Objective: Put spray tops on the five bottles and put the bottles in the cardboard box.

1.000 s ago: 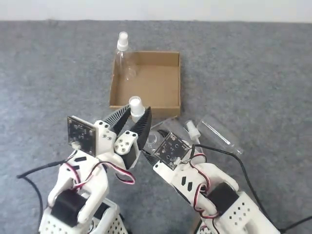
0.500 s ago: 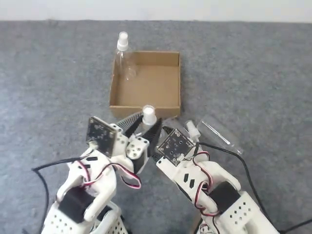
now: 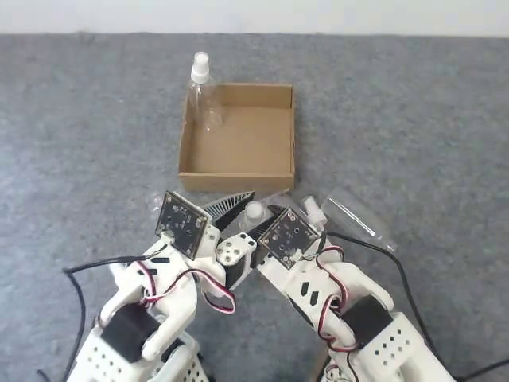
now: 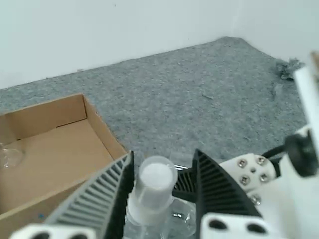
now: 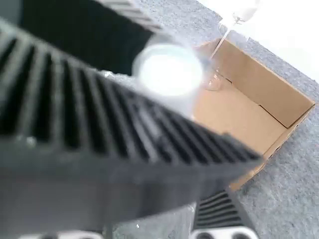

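Grey carpeted surface (image 3: 413, 119), two arms side by side at the near edge: left arm (image 3: 151, 310), right arm (image 3: 342, 302), wrists crowded together just in front of the cardboard box (image 3: 235, 181). One capped bottle (image 3: 205, 107) stands in the box's far left corner. A second bottle (image 3: 362, 221) lies on its side just beside the right arm, a top on it. A third, capped bottle (image 4: 180, 220) stands between the two wrists, near the box's front wall. The left gripper (image 4: 163, 164) has its ribbed fingers (image 4: 107, 194) opening around the spray top (image 4: 156, 178), directly over that bottle's neck. The right arm most likely has hold of the bottle. Judging by looks, the bottles are thin clear plastic, empty, light and slick. They would tip or dent easily, so the best hold is probably low on the body or at the stiffer shoulder. The spray top looks rigid and is best held by its collar. The left wrist view shows the top centred over the neck, which the wrist boards hide in the high view. The high view alone places the lying bottle. The right wrist view looks past a dark ribbed finger and the white top into the box.
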`<state>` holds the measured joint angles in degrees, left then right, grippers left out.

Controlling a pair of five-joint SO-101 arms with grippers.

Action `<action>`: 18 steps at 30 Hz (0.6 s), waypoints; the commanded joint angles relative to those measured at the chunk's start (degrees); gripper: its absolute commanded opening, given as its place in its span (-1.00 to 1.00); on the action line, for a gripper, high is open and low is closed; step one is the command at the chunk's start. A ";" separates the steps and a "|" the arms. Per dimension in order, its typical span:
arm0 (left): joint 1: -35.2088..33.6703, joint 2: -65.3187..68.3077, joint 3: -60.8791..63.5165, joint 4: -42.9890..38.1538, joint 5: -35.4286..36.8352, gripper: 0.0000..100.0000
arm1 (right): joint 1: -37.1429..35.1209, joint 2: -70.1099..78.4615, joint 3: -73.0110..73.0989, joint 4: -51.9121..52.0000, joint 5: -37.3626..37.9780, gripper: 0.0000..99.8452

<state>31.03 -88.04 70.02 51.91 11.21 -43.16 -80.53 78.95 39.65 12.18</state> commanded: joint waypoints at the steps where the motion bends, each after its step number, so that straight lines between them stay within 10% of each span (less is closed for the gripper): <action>1: -0.88 -0.97 -1.10 -1.49 0.09 -0.63 | 0.92 0.13 -0.88 -1.10 0.44 -0.99; 18: -6.07 -0.97 -7.69 4.13 0.09 -0.73 | 0.92 0.13 -0.62 -1.19 0.44 -0.99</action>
<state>25.23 -88.31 65.63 55.96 11.21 -42.99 -80.53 78.95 39.65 12.18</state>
